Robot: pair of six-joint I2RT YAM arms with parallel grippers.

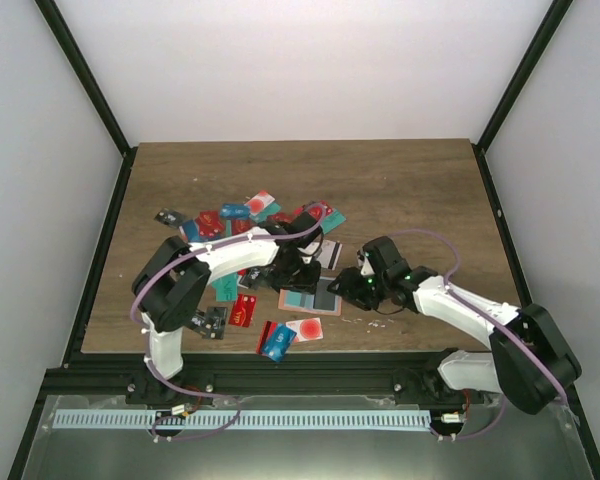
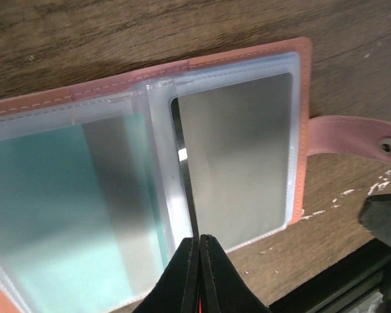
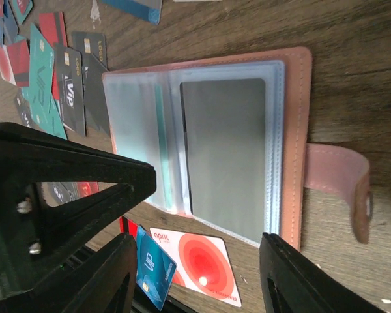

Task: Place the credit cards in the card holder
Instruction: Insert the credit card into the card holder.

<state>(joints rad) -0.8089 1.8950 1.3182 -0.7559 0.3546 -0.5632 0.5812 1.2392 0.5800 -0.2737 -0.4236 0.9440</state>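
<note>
Salmon leather lies flat and open on the bench [image 1: 400, 190]: the card holder [image 3: 296, 130] is spread near the front edge between my two arms, its clear plastic sleeves [image 2: 156, 130] facing up and its snap strap [image 3: 339, 182] flung out to one side. I judge it is laid open like this so a card can slide into a pocket from above.

One grey card [image 3: 225, 150] already sits in the sleeve next to the strap, and a teal card [image 2: 39, 202] shows through the neighbouring one.

My left end effector [image 2: 199, 238] has its fingers together right at the holder's near edge, where the grey card's sleeve opens. It may be pinning or pinching a sleeve leaf to keep the holder steady; I cannot tell whether plastic is actually caught.

My right end effector [image 3: 197, 241] hangs over the holder with fingers apart and nothing between them, free to fetch.

Most credit cards [image 1: 250, 215] lie scattered beyond the holder; a white red-dot card [image 1: 307, 328] lies just beside it, probably the easiest next pick.
</note>
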